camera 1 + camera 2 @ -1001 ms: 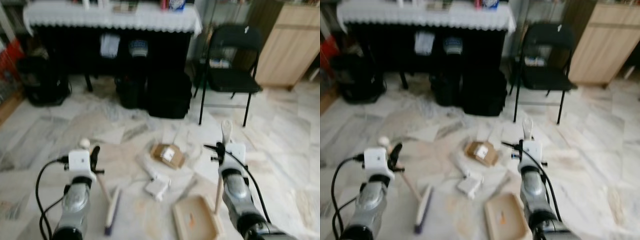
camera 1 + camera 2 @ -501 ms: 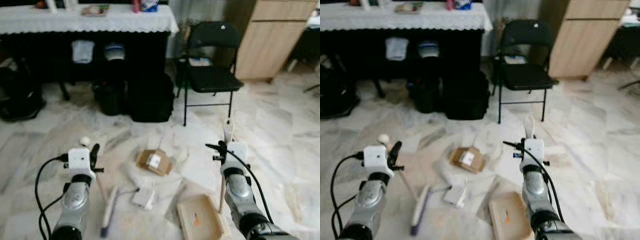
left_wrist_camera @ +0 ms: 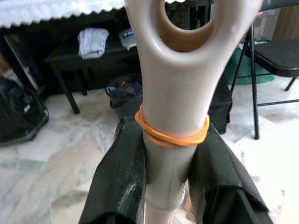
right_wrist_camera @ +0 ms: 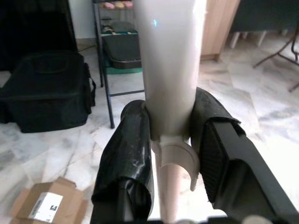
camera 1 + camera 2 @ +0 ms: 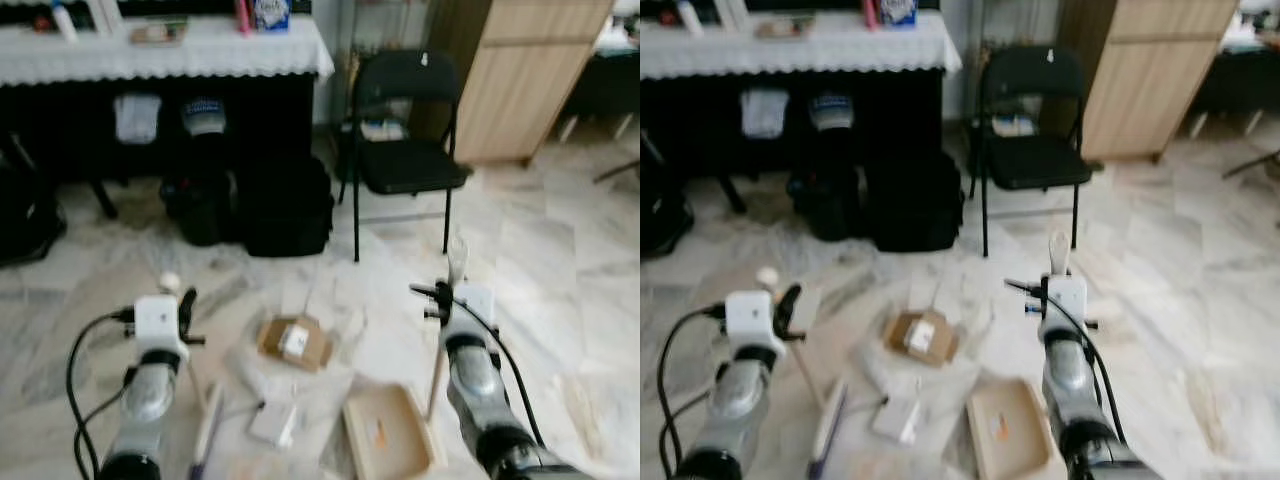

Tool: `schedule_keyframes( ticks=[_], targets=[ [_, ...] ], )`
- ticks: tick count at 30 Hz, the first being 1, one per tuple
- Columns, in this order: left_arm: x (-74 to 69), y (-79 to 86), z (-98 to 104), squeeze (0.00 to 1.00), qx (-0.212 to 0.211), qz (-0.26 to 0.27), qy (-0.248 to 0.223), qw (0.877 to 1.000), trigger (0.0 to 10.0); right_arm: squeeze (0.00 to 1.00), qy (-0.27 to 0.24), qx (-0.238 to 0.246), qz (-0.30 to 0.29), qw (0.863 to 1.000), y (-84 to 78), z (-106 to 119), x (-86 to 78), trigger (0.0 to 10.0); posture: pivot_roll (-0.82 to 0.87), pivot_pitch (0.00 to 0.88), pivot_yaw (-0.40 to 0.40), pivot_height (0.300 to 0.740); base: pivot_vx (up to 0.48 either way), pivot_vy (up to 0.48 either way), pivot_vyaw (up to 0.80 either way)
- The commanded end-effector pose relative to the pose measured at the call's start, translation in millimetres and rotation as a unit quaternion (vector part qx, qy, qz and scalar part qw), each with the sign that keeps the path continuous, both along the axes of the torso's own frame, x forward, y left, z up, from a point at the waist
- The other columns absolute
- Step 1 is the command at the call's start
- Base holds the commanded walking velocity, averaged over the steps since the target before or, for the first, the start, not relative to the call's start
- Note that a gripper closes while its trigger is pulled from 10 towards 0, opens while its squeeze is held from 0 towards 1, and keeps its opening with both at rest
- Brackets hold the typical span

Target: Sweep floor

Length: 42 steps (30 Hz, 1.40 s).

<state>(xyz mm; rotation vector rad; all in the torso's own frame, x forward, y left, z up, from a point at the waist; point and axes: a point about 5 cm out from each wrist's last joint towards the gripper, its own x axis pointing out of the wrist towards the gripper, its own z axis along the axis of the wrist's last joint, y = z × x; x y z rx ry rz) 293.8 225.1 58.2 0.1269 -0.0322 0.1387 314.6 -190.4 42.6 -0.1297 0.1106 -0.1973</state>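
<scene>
Two claws are both pinching handles: my left claw [image 3: 166,154] grips the broom handle [image 3: 175,107] just below its orange rubber band [image 3: 170,136], and my right claw [image 4: 170,154] clamps the dustpan handle [image 4: 170,65]. On the marble floor [image 5: 560,260] between them, the dustpan [image 5: 390,440] has a small orange label. A cardboard box [image 5: 293,341] lies just ahead, and the broom head [image 5: 205,435] rests near a white packet [image 5: 273,424].
</scene>
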Motion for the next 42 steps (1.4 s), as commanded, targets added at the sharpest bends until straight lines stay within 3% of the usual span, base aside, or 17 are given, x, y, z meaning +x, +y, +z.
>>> schedule_keyframes(
  ticks=[1,24,34,36,42],
  targets=[
    [3.9,-9.8,4,0.00,-0.008,-0.014,-0.013,1.000,10.0,0.00,-0.013,-0.001,-0.008,1.000,-5.1,4,1.2,10.0,0.04,0.000,-0.002,0.740,0.315,0.000,0.00],
    [-0.2,-6.1,2,0.00,0.001,-0.012,-0.007,1.000,10.0,0.00,0.004,0.016,-0.016,1.000,-5.8,-3,-3.8,10.0,0.03,0.000,0.021,0.740,0.014,0.000,0.00],
    [-7.4,-1.8,-4,0.00,0.006,-0.016,0.008,1.000,10.0,0.00,0.060,0.021,-0.018,0.998,-5.1,-24,-17.5,10.0,0.05,0.000,0.026,0.740,0.000,0.000,0.00],
    [-9.9,0.9,-6,0.00,0.009,-0.014,0.013,1.000,10.0,0.00,0.095,0.008,-0.024,0.995,-4.9,-34,-22.7,10.0,0.05,0.000,0.025,0.740,0.000,0.000,0.00],
    [-12.4,4.4,-7,0.00,0.010,-0.010,0.016,1.000,10.0,0.00,0.108,0.005,-0.023,0.994,-2.9,-36,-23.7,10.0,0.05,0.000,0.020,0.740,0.000,0.000,0.00]
  ],
)
